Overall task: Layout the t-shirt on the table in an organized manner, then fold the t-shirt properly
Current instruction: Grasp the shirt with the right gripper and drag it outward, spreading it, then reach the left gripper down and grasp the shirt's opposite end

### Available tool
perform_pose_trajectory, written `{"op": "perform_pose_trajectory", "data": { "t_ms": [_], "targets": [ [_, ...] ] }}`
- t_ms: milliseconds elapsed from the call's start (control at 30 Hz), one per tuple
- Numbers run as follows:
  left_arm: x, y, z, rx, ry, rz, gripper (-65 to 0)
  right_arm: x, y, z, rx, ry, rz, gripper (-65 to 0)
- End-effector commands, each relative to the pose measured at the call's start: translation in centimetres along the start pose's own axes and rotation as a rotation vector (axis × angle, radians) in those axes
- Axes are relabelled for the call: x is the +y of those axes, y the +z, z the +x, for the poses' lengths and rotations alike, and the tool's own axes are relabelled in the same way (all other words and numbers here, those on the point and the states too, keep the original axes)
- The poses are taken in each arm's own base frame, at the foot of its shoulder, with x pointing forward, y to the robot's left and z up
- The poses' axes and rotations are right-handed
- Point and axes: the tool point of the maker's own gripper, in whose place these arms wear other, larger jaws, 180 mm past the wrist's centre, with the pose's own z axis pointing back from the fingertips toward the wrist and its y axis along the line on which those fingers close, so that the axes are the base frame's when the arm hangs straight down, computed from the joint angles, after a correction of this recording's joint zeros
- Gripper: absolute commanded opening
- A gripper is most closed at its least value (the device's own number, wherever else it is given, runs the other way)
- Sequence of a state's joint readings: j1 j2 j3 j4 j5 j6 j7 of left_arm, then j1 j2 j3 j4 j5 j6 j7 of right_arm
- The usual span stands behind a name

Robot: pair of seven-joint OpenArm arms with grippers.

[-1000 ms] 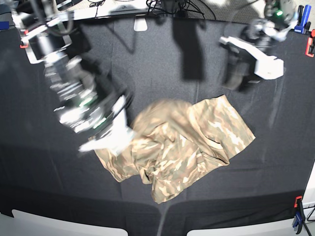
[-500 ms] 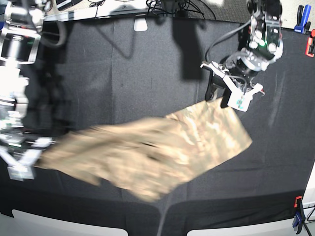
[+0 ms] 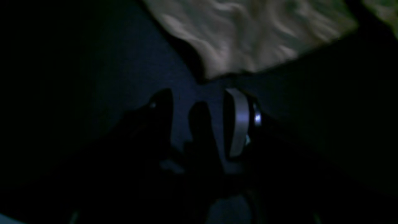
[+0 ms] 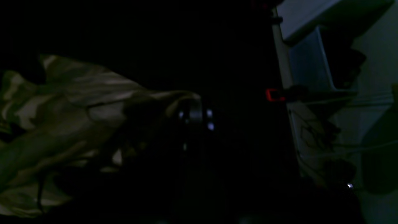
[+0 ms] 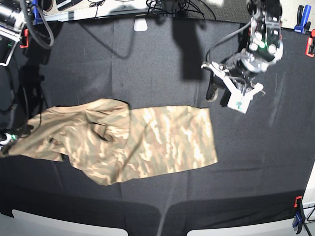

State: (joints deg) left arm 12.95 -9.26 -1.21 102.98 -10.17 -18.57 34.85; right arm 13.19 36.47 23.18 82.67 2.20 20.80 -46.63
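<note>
The camouflage t-shirt (image 5: 142,140) lies stretched in a long band across the black table (image 5: 147,64), from the left edge to right of centre. At the far left my right gripper (image 5: 6,141) holds its end. In the right wrist view that gripper (image 4: 190,107) is shut on a pinch of the t-shirt (image 4: 62,102). My left gripper (image 5: 224,97) hovers open over bare cloth, just beyond the shirt's upper right corner. Its fingers (image 3: 238,121) stand apart with nothing between them in the left wrist view, the shirt's corner (image 3: 248,37) just ahead of the left gripper (image 3: 197,93).
Red clamps (image 5: 22,37) (image 5: 310,46) and a blue clamp (image 5: 300,22) sit at the table's far corners, another clamp (image 5: 297,211) at the near right. A white block (image 5: 140,23) and cables lie along the far edge. A light rim (image 5: 64,223) runs along the front.
My right arm has swung left with the shirt in its grip, dragging it out of a crumpled heap into a flat band. The shirt's right corner slid away from the left gripper.
</note>
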Motion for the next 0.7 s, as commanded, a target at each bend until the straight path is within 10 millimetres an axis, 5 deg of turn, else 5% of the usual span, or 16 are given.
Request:
{"op": "perform_pose_trajectory", "data": {
  "t_ms": [0, 133, 300, 667],
  "targets": [
    [0.4, -0.2, 1.9, -0.041, -0.001, 0.008, -40.1, -2.6, 0.9, 2.0, -0.056, -0.003, -0.062, -65.0],
    [0.6, -0.9, 3.7, -0.033, 0.032, -0.011, -40.1, -3.4, 1.1, 1.6, -0.047, -0.041, -0.071, -65.0],
    [1.5, -1.5, 6.8, -0.141, 0.082, 0.009, -40.1, -4.6, 1.5, 0.5, -0.006, -0.099, -0.083, -37.2],
    [3.9, -8.6, 10.5, -0.182, 0.258, -0.087, -40.1, -4.2, 1.9, -0.6, 0.032, -0.209, -0.010, -35.9]
  ]
}}
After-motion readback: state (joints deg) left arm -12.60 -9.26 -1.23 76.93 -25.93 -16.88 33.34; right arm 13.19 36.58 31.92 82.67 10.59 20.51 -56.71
